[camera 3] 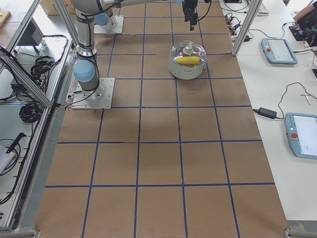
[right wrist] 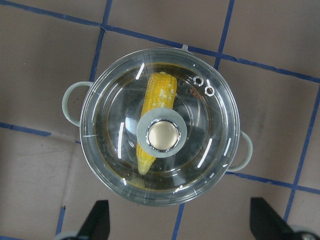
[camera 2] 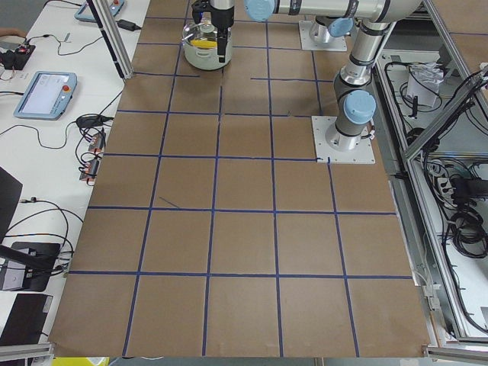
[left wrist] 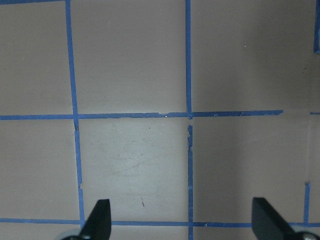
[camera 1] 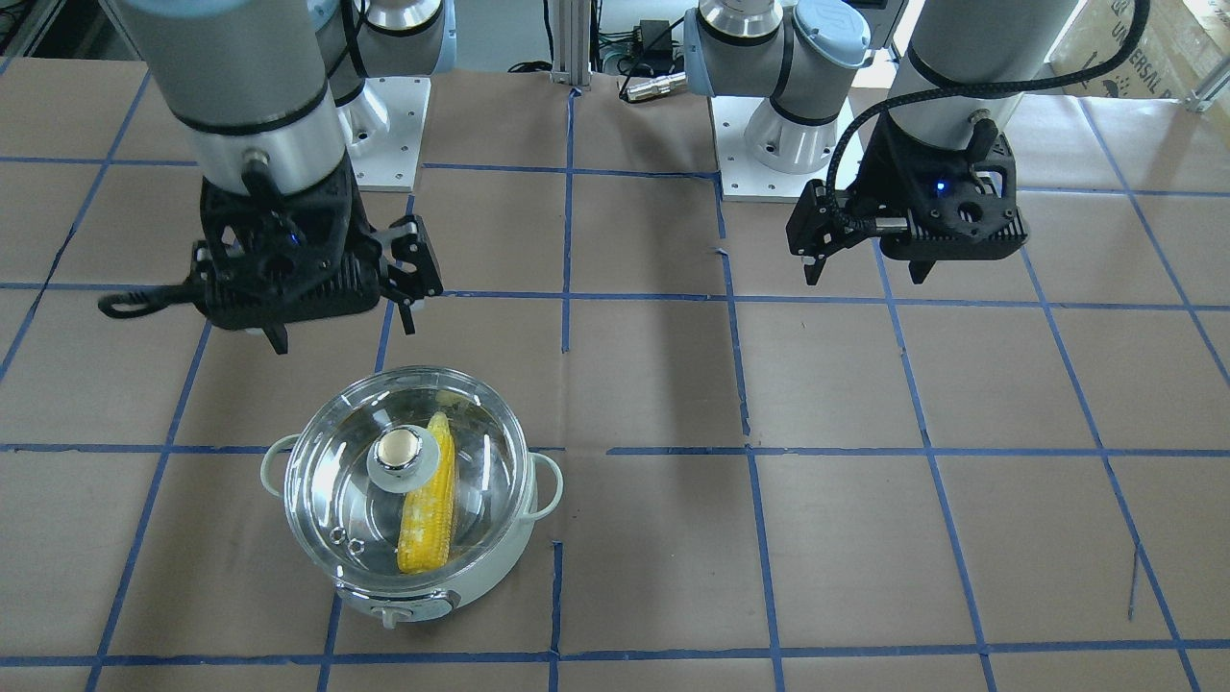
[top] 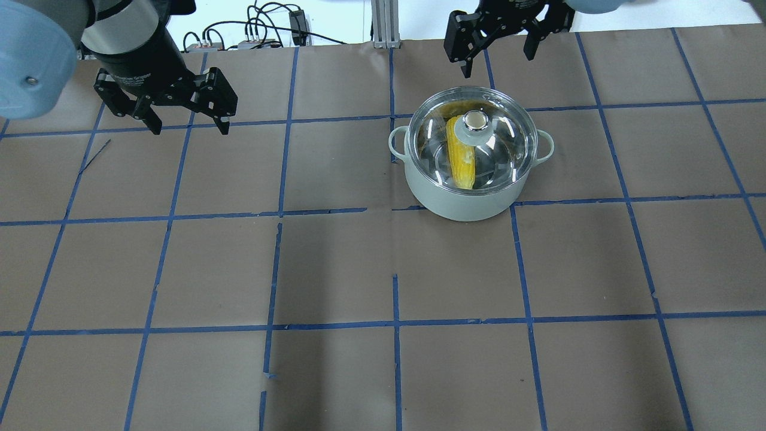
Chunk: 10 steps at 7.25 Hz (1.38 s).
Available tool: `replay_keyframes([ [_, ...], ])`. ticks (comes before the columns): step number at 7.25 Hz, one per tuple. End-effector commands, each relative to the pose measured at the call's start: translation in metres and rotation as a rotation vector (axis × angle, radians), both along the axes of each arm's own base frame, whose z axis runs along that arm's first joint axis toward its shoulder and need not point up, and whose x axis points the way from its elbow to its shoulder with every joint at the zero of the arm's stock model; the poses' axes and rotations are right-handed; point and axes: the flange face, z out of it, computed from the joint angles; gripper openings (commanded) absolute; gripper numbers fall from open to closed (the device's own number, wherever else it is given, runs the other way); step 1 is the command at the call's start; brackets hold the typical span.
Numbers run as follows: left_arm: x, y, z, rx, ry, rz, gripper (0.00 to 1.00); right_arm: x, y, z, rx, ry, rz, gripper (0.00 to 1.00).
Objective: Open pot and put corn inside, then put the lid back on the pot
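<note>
**Pot** [top: 467, 200]: upright on the table [top: 335, 263], in the robot's right half.
**Lid** [top: 502, 140]: seated on the pot's rim, knob centred.
**Corn** [top: 462, 161]: lying inside the pot, under the glass.
**Right gripper** [top: 498, 60]: jaws spread, empty, near the pot but clear of it.
**Left gripper** [top: 190, 123]: jaws spread, empty, well apart from the pot, over bare table.
**Step:** all three parts of the task appear done. The next move likely calls only for parking the arms, with no grasp.
**Obscured:** the knob covers the corn's middle, and glare on the glass blurs its tip. Whether the lid seats evenly all round cannot be confirmed. The overhead view crops the right gripper's wrist.
</note>
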Motion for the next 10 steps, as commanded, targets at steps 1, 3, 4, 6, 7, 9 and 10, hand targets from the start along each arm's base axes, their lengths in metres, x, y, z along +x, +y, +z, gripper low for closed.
replay_keyframes([
  [1,0.001,0.000,0.001,-0.002,-0.006,0.001,1.00,-0.034,0.053,-0.002,-0.028,-0.003,-0.040,1.00],
  [3,0.001,0.004,0.005,-0.003,-0.007,0.001,1.00,-0.040,0.059,-0.004,-0.041,-0.007,-0.049,1.00],
  [4,0.000,0.004,0.006,-0.005,-0.003,0.001,1.00,-0.046,0.057,-0.009,-0.032,-0.007,-0.060,1.00],
  [6,-0.003,0.012,0.012,-0.013,0.034,0.003,1.00,-0.049,0.056,-0.008,-0.036,-0.003,-0.053,1.00],
  [7,-0.004,0.017,0.017,-0.001,0.041,0.014,1.00,-0.050,0.057,-0.008,-0.035,0.000,-0.051,1.00],
  [9,-0.004,0.018,0.017,0.001,0.043,0.055,1.00,-0.052,0.055,-0.011,-0.031,0.003,-0.064,1.00],
  [10,-0.003,0.018,0.020,-0.002,0.034,0.052,1.00,-0.054,0.055,-0.011,-0.031,0.001,-0.068,1.00],
])
